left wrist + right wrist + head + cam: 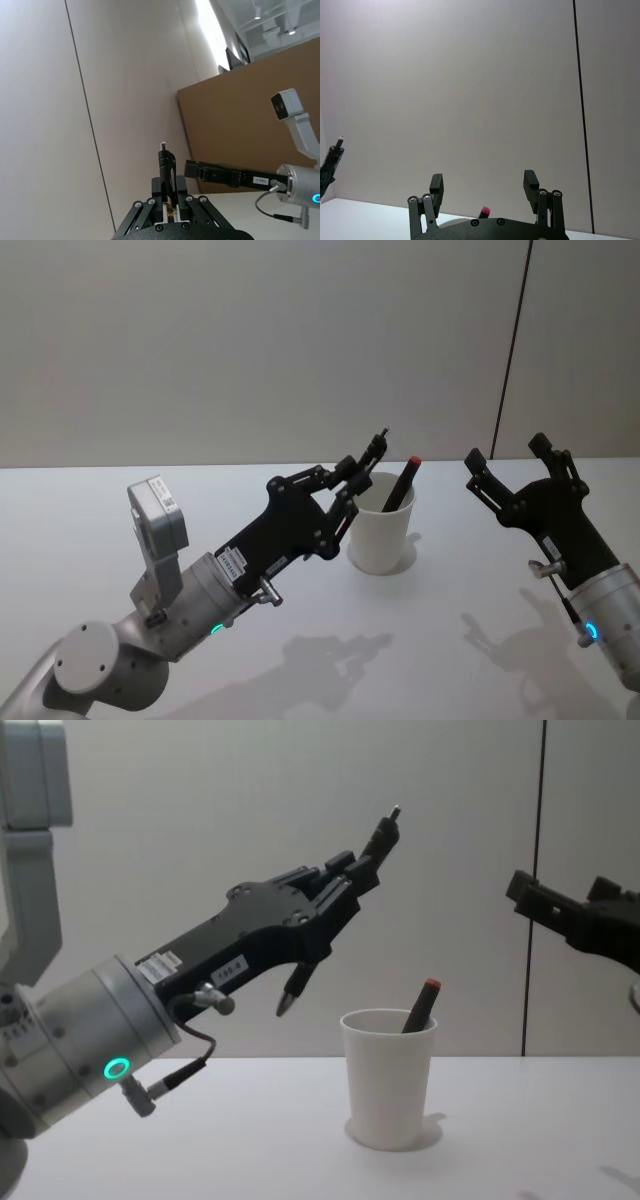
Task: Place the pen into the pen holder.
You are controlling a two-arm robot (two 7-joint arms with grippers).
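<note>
Left gripper (345, 885) — nearer arm, clamped on the pen (383, 830) mid-shaft; right gripper (508, 452) spread empty, well right; pen holder (388, 1080) upright, below-right of the left fingers; pen — long axis tilted, lower tip just left of the rim, outside.
</note>
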